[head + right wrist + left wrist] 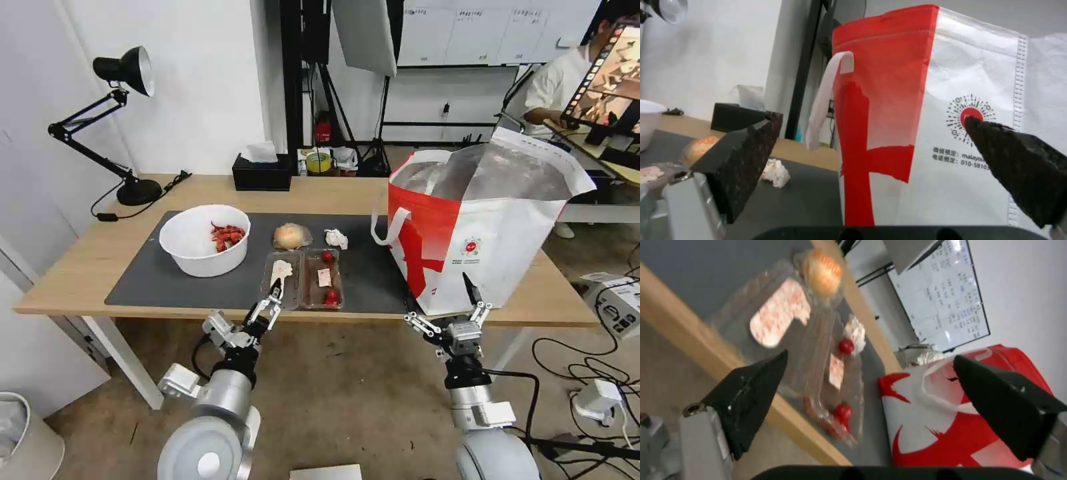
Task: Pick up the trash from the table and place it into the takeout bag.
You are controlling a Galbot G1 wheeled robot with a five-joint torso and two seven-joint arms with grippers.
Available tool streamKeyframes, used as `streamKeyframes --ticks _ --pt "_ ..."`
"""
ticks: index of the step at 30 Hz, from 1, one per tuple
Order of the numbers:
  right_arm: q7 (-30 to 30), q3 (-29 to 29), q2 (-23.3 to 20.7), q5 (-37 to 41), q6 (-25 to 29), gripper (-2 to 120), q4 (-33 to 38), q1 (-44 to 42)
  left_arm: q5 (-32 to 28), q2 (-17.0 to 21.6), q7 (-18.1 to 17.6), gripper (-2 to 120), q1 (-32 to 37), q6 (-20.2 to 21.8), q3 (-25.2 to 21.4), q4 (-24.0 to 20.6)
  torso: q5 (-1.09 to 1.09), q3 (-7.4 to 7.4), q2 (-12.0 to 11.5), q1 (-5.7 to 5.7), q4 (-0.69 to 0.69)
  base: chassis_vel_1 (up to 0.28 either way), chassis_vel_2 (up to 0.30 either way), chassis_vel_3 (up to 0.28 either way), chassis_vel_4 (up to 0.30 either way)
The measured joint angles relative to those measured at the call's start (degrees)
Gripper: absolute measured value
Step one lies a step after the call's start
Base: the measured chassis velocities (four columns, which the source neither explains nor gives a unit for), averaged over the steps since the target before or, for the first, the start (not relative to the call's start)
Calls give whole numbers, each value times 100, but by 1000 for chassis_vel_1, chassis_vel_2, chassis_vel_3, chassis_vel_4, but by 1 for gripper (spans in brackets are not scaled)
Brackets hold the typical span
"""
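Here, operator, your readout runs from each pincer outward.

Left gripper: you have it at the table's near edge with its fingers spread wide and nothing between them; in the left wrist view the two black fingertips stand far apart.
Just beyond it: the clear hinged plastic tray lies open on the dark grey mat, its near rim right past your left fingertips, red scraps in the right half and pale bits in both halves.
Further out: the wrapped beige bun and the crumpled white tissue sit past the tray's far edge, just apart from each other.
Off to its left: the white bowl holding red shells rests on the mat.
Far edge: a black tissue box and a black desk lamp.

Right gripper: yours hangs low before the table, jaws wide apart and empty.
Directly ahead: the takeout bag stands upright on the table's right end, mouth open, foil lining showing; its round red logo faces your right pincer, a white loop handle hanging at its corner.
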Motion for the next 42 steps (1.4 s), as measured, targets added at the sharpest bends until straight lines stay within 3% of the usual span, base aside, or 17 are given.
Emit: streamKeyframes --ticks 3,9,18,42 --pt "2 8 14 -2 5 100 -11 2 -261 -70 -363 100 -101 186 65 -9 0 0 0 0 0 0 0 0 0" --pt "2 12 25 -4 7 100 -35 13 -391 -91 -527 100 -237 301 78 38 0 0 0 0 0 0 0 0 0" --pt "2 21 31 -6 12 100 -118 55 -678 -113 -1213 100 -533 579 72 185 0 0 0 0 0 0 0 0 0" --pt "3 36 66 -2 30 100 -230 90 -618 -168 -1367 100 -860 624 148 566 0 0 0 0 0 0 0 0 0"
